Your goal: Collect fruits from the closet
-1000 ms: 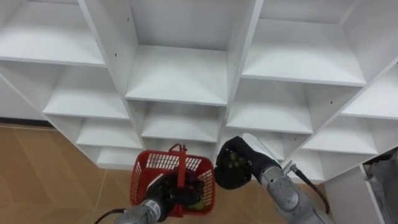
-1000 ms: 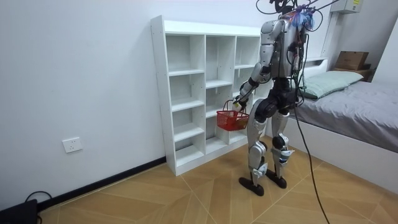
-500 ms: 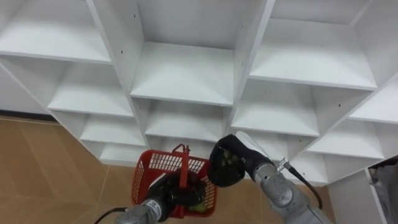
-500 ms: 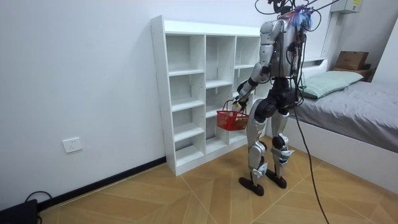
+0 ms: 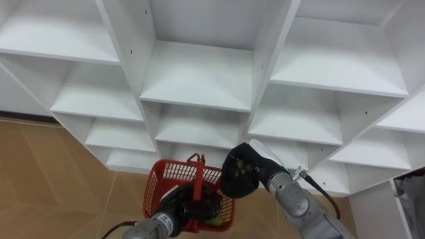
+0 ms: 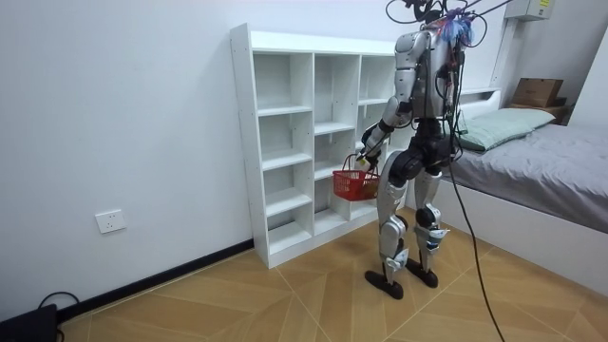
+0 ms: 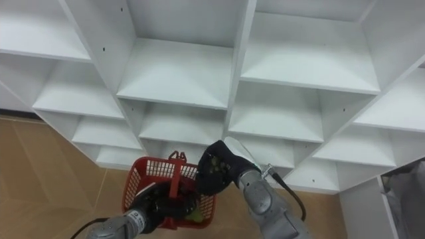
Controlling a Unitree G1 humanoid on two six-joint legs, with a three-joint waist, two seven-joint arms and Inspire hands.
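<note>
The left hand (image 5: 178, 207) has its fingers curled round the upright handle (image 5: 198, 179) of a red plastic basket (image 5: 166, 176), which hangs before the bottom shelves of the white shelf unit (image 5: 199, 73) with a green fruit (image 5: 212, 214) inside. Over the basket's right rim, the right hand (image 5: 232, 187) clasps a greenish fruit (image 5: 245, 168).

No text, label or number is legible.

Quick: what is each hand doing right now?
Left hand: closed on the handle of the red basket.
Right hand: closed around a greenish fruit.
</note>
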